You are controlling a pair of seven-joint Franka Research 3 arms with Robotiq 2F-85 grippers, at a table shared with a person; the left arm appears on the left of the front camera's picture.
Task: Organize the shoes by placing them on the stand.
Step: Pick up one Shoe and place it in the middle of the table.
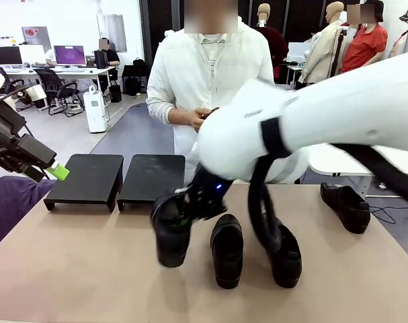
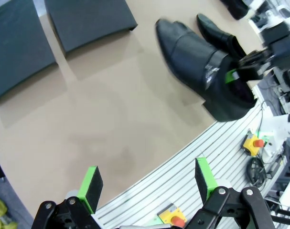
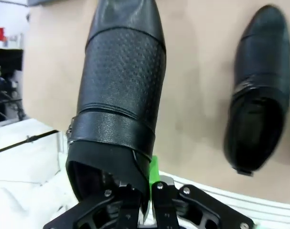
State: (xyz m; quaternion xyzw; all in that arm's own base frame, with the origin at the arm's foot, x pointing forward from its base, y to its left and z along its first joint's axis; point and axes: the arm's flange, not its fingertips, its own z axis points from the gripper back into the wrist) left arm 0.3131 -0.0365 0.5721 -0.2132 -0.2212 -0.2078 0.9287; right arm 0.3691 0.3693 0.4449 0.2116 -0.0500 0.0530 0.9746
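Right gripper [image 3: 145, 180]: clamped on the heel collar of the held shoe [image 3: 123, 86], one green pad against the outside of the leather. The shoe's long axis runs from my side of the table toward the far side, toe away from me and toward the stand [image 2: 87, 19]. It looks raised off the tabletop, though the front view blurs it.

Left gripper [image 2: 147, 183]: fingers wide apart with nothing between them, hanging over the near left edge of the table [image 1: 76, 269].

Shoes, count four.
- Second shoe [image 1: 227, 250]: just right of the held one and roughly parallel to it, toe also away from me.
- Third shoe [image 1: 288, 259]: next to the right, partly behind my arm's cable [image 1: 255, 205].
- Fourth shoe [image 1: 348, 207]: well apart at the far right, axis slanted.

Platforms, count two: left platform [image 1: 86, 176] and right platform [image 1: 152, 175], side by side, beyond all four shoes.

A person [image 1: 204, 74] in a white coat stands at the far edge.
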